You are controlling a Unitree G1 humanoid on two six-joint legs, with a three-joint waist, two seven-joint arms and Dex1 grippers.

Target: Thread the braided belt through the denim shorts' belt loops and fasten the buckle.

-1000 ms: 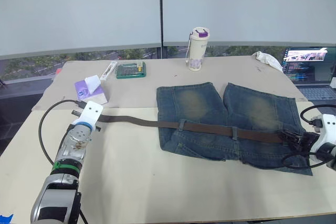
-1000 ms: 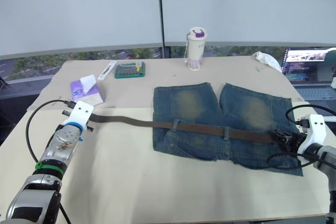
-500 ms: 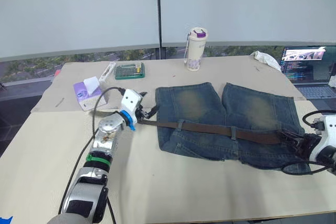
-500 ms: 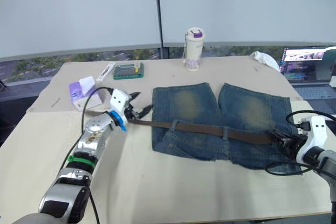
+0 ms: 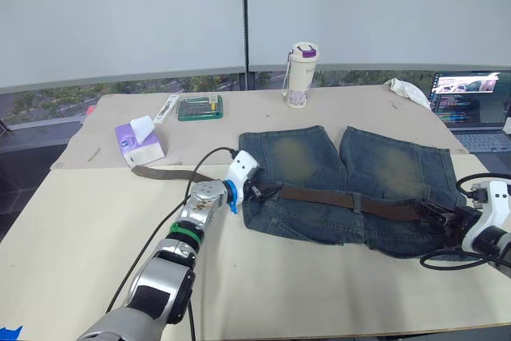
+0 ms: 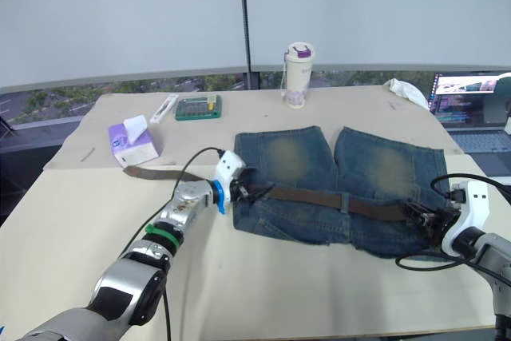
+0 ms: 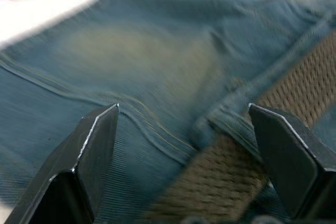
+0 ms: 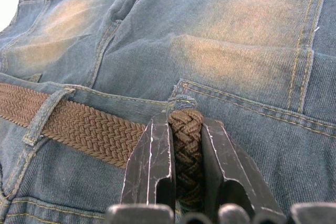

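Beige table (image 5: 263, 277) carries your denim shorts (image 5: 351, 189) with the braided belt (image 5: 343, 198) along the waistband — your left gripper (image 7: 184, 182) gapes wide at its near end, your right gripper (image 8: 185, 145) pinches the far end.

The left gripper (image 5: 257, 192), earlier at the far left of the frame on the braided belt (image 5: 335, 197), is now at centre frame against the left edge of the denim shorts (image 5: 351, 189), fingers spread. The belt's free tail now lies slack toward the frame's left instead of stretched straight.
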